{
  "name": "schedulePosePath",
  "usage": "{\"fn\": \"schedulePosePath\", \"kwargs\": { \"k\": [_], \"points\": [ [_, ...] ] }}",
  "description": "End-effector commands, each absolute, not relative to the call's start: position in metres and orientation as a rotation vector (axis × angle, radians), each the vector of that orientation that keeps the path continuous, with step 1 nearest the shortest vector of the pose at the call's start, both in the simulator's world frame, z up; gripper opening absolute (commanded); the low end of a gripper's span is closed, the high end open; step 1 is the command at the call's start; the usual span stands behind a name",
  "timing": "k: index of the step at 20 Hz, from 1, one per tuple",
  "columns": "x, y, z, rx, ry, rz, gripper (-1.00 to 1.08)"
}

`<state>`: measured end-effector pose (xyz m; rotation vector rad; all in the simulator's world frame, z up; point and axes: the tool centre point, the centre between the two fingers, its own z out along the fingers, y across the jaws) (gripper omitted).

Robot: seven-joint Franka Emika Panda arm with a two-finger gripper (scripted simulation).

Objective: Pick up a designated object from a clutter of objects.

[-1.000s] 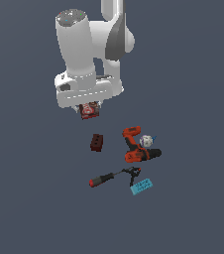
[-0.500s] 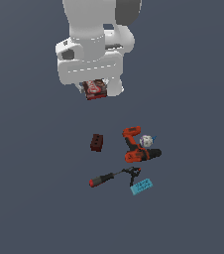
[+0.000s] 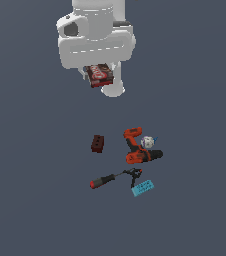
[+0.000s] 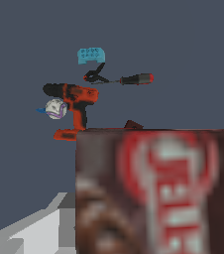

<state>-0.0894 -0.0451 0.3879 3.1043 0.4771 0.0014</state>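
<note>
Plain dark slate-blue ground [image 3: 30, 200], evenly lit, featureless.

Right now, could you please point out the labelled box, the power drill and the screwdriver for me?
labelled box [image 3: 100, 74]: exterior view, on its printed face.
power drill [image 3: 135, 148]: exterior view, on its orange body.
screwdriver [image 3: 102, 181]: exterior view, on its red handle.

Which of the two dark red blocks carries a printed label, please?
The labelled box held up in the gripper; the studded brick lying below is plain.
</note>
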Motion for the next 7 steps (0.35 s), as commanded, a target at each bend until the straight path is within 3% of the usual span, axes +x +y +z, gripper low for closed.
{"fn": "schedulePosePath", "kwargs": {
  "k": [1, 7],
  "points": [
    [-0.0894, -0.043, 0.3938, 3.105, 0.477, 0.0, -1.0],
    [-0.0882, -0.0428, 0.3946, 3.105, 0.477, 0.0, -1.0]
  ]
}}
